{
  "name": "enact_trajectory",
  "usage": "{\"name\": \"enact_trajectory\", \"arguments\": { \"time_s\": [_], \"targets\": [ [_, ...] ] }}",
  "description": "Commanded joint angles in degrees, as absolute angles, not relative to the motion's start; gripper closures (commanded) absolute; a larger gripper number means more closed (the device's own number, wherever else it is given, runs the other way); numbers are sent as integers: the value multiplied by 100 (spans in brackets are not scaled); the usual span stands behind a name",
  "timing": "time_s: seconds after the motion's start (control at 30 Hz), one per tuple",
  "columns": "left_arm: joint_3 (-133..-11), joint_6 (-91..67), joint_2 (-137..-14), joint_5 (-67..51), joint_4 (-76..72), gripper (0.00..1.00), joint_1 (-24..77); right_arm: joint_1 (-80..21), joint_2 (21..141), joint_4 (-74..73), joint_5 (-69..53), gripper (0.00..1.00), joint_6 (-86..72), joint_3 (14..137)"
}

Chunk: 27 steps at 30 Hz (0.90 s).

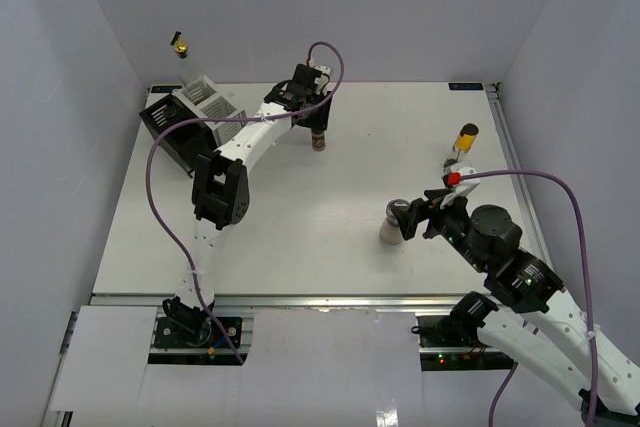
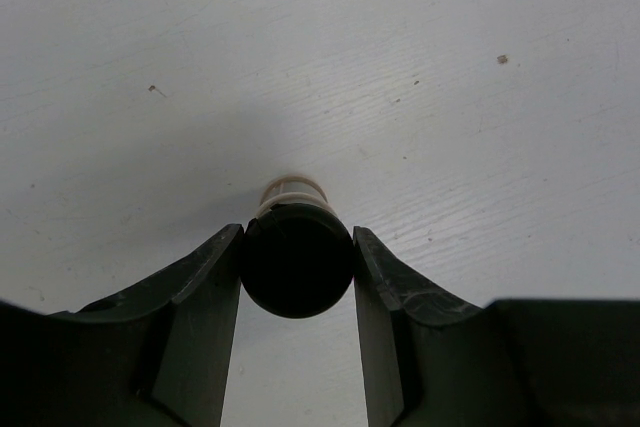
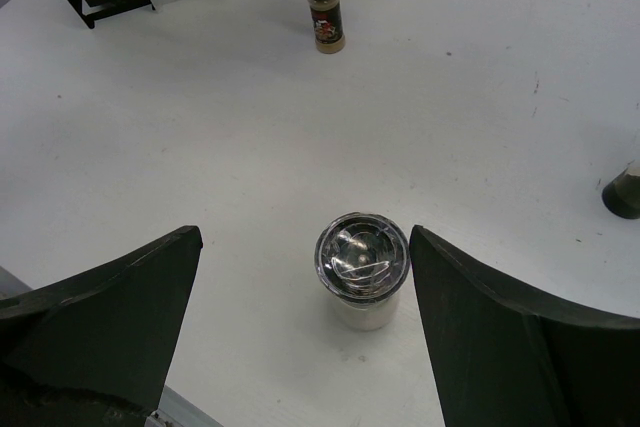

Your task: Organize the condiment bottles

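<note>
Left claw point(image 2: 297, 235): closed on the dark cap of the brown spice jar point(image 2: 296, 265), one finger against each side. The jar stands upright on the bench point(image 2: 450, 97), far centre.

Right claw point(image 3: 303, 242): wide open, both fingers above the cream shaker point(image 3: 362, 269), touching neither side. The shaker stands upright, near right.

Far right, we note the slim black-capped bottle point(image 1: 463, 145) standing alone, ungripped.

Far left: black rack box point(image 1: 168, 129) and white rack box point(image 1: 212, 102), side by side. The tall clear bottle point(image 1: 185, 59) with gold pourer rises at the white one's far end. We cannot make out the exact slot.

Progress, our judgement: one of four stowed. Three are left on the bench, one of them gripped and one below the open claw.

Count: four bottles, two rack boxes, two claws.
</note>
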<state>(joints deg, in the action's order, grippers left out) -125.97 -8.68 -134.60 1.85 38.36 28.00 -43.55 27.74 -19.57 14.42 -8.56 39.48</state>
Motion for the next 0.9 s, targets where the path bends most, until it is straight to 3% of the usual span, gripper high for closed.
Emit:
{"name": "enact_trajectory", "arguments": {
  "time_s": [0.0, 0.43, 0.73, 0.87],
  "targets": [
    [-12463, -958, -13105, 541, 4051, 100, 2839, -4385, 2699, -1793, 1503, 9, -844, 3937],
    [-11608, -1174, -12109, 1408, 4093, 100, 2822, -4377, 2654, -1783, 1443, 9, -861, 3920],
    [-12102, -1318, -11438, 1853, 4491, 100, 2542, -4377, 2610, -1811, 1415, 9, -853, 3946],
    [-12360, -1508, -11196, 1985, 4783, 100, 1944, -4382, 2584, -1814, 1410, 9, -831, 3980]
  ]
}}
